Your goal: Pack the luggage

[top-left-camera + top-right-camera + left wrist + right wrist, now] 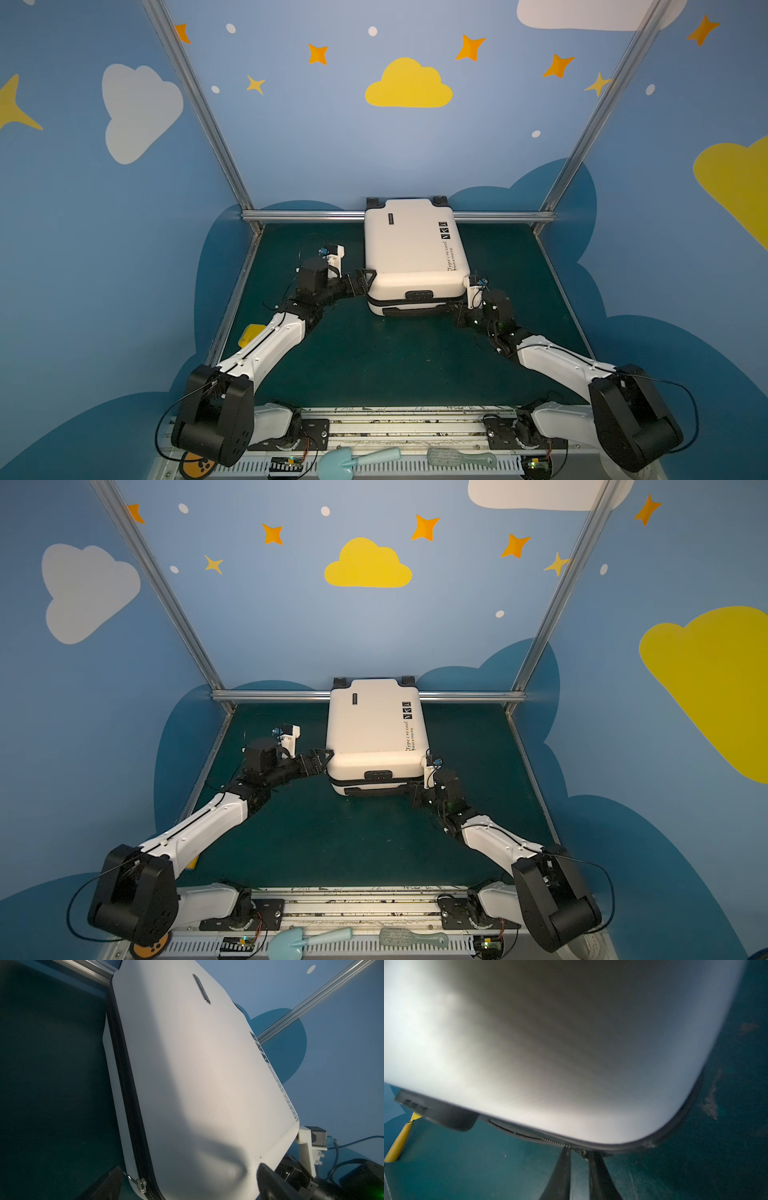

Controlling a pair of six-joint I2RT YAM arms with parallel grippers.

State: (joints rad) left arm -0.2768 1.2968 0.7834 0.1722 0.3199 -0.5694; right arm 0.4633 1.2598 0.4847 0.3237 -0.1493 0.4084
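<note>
The luggage (411, 245) lies flat on the bench (374, 361) with its lid down; its long axis runs from the back rail (303, 215), which its wheeled end overhangs, toward the robot, so the handle end faces both arms. At the luggage's near left corner the left end effector (365, 280) is spread wide; one finger (268, 1178) sits over the white shell and the other down beside the zipper (126, 1084), bracketing the corner, though I cannot tell whether either presses on it. At the near right corner the right end effector (579, 1157) is pinched narrow on the zipper pull (583, 1154), low at the seam. The right arm therefore looks the one placed to work the zipper; its draw would likely run leftward along the near end, across the long axis, while the left arm steadies the shell.
</note>
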